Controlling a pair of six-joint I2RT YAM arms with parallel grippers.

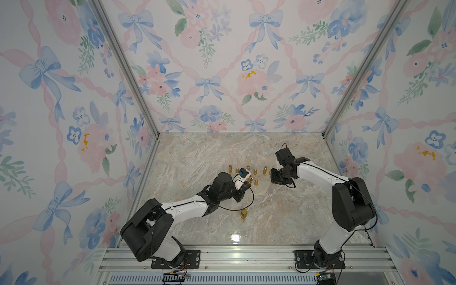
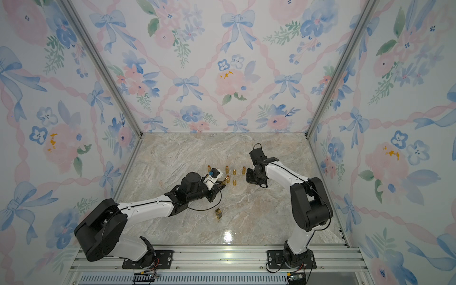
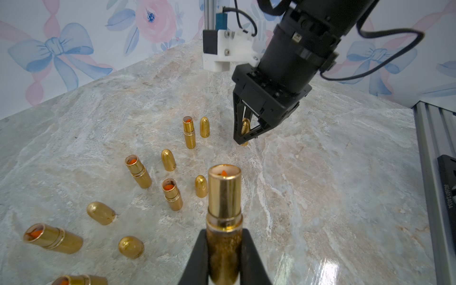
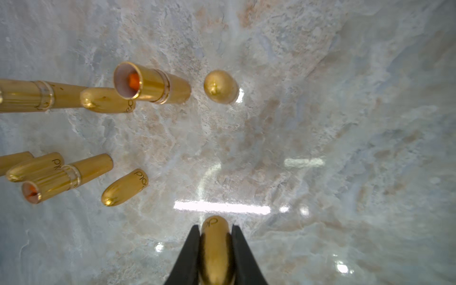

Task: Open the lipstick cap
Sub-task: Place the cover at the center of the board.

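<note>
Cap off: tube in my left hand, cap between my right fingers

Over the marble table point(image 1: 246, 153) my right arm point(image 1: 318, 172) bends steeply down and my left arm point(image 1: 187, 207) stays higher. The left gripper point(image 3: 224, 237) clamps the open lipstick tube point(image 3: 224, 192). At its three o'clock in both top views, the right gripper point(image 4: 215, 228) has its fingers around the cap point(image 4: 214, 249), which is upright with its open end down. Whether it touches the table, I cannot tell. Loose tubes and caps point(image 3: 168, 160) stand around twelve o'clock.
</note>
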